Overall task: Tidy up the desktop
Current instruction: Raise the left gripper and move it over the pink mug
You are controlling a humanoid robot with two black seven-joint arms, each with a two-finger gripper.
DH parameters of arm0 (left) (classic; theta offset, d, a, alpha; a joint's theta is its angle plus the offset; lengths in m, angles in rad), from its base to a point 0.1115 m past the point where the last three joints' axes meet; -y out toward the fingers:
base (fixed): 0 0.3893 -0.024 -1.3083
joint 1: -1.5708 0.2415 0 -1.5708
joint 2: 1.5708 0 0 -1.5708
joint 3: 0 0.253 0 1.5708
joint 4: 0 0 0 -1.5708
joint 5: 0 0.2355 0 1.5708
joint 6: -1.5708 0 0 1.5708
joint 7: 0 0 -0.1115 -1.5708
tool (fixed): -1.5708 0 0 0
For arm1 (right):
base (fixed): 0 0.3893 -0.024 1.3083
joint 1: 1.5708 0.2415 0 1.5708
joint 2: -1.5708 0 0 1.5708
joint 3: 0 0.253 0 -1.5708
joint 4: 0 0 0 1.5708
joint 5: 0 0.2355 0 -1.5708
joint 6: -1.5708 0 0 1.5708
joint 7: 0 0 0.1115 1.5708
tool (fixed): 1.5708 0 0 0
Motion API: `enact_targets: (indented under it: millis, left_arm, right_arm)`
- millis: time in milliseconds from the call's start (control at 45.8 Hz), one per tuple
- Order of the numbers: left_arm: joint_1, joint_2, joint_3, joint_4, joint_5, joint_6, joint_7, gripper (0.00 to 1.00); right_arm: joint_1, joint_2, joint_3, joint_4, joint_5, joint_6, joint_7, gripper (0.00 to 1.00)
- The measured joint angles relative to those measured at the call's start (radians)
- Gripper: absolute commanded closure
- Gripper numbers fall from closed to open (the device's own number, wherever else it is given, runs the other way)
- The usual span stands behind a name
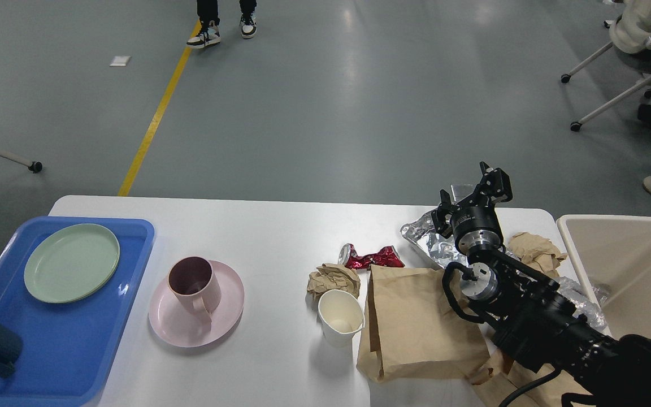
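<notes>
The wide white counter (280, 226) looks smooth and matt. The blue rectangular tray (65, 350) appears to be glossy plastic, like the beige bin (619, 254). The flat brown bag (416, 322) and the crumpled brown wad (333, 278) are creased, matt paper. The crushed red can (372, 258) is shiny metal, and the wrinkled silver foil (430, 240) glints. The pale pink round saucer (178, 322) has a soft satin sheen.

Blue tray (77, 345) on the left has a green plate (71, 262) in it. Pink mug (194, 286) sits on a pink saucer (219, 323); white paper cup (339, 324) is right beside a brown paper bag (416, 333), with a crushed red can (372, 258) behind.
</notes>
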Motion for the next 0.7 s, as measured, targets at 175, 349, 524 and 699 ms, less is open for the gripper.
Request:
enact_targets:
  millis: [175, 349, 524, 699]
  left_arm:
    - [-0.274, 0.032, 0.212, -0.205, -0.011, -0.013, -0.003, 0.11]
    - [-0.661, -0.085, 0.556, -0.425, -0.159, -0.009, 0.001, 0.11]
    - [-0.933, -0.3, 0.758, -0.631, -0.338, -0.007, 0.013, 0.11]
    - [-1.158, -0.506, 0.818, -0.823, -0.482, -0.007, 0.013, 0.11]
  right_arm:
    - [0.0, 0.0, 0.0, 0.0, 0.0, 0.0, 0.0, 0.0]
    - [0.0, 0.0, 0.0, -0.001, 0.0, 0.0, 0.0, 0.0]
    - [0.0, 0.0, 0.0, -0.001, 0.0, 0.0, -0.001, 0.0]
    - [0.0, 0.0, 0.0, -0.001, 0.0, 0.0, -0.001, 0.0]
